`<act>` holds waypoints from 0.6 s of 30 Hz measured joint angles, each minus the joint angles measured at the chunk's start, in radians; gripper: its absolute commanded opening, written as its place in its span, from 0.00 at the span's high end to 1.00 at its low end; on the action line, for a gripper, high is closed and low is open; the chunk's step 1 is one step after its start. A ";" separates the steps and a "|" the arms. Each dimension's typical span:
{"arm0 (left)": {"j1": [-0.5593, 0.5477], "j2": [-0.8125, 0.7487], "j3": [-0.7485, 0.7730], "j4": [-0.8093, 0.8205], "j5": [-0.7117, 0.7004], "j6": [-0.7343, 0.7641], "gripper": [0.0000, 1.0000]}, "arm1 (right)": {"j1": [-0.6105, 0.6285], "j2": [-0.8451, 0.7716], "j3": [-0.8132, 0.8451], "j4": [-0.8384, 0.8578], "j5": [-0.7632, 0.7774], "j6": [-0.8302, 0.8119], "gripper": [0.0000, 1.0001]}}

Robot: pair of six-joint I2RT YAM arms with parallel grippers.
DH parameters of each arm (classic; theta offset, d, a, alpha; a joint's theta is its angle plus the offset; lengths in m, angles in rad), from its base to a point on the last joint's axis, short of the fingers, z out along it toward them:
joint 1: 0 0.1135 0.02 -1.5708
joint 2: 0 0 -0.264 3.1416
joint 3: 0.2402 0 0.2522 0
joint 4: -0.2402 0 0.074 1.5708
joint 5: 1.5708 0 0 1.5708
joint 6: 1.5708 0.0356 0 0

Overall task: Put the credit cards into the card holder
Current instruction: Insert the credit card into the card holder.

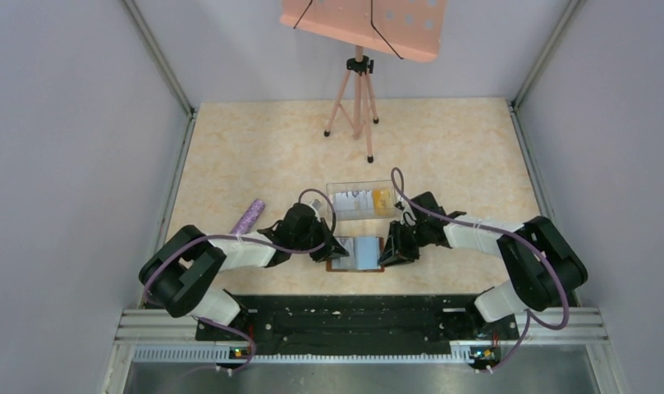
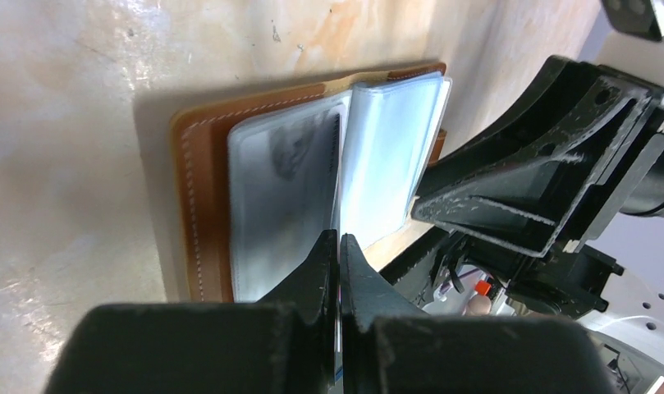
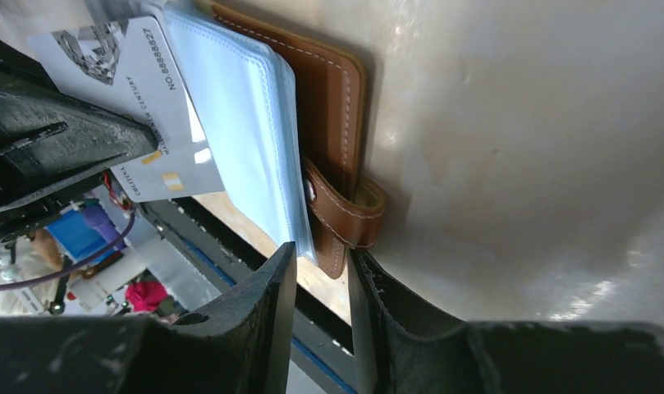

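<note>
The brown stitched leather wallet (image 1: 358, 254) lies open near the table's (image 1: 443, 156) front edge, its clear sleeves (image 2: 377, 148) fanned. The left gripper (image 2: 338, 240) pinches a whitish card (image 3: 152, 107). The right gripper (image 3: 320, 275) stands narrow around the snap tab (image 3: 332, 230); whether it grips is unclear.

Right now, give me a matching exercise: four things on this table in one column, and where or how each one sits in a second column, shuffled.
Things:
1. credit card
2. card holder
3. clear box
4. purple roll

Places:
A. just behind the card holder
B. pinched in the shut left hand
C. lying apart, farthest left of the four
D. lying open, clear sleeves up

Pairs: 1-B, 2-D, 3-A, 4-C
</note>
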 measured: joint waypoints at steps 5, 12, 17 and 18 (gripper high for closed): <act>0.000 -0.043 -0.017 -0.013 -0.017 0.008 1.00 | 0.025 -0.012 -0.013 0.000 -0.003 0.033 0.68; 0.000 -0.081 -0.045 0.027 -0.005 0.049 1.00 | 0.025 -0.048 0.010 -0.055 0.051 0.019 0.67; 0.000 -0.043 -0.042 0.063 0.017 0.089 1.00 | 0.025 -0.045 0.018 -0.065 0.068 0.005 0.67; 0.000 -0.036 -0.037 0.057 0.018 0.101 1.00 | 0.025 -0.043 0.018 -0.065 0.068 0.005 0.68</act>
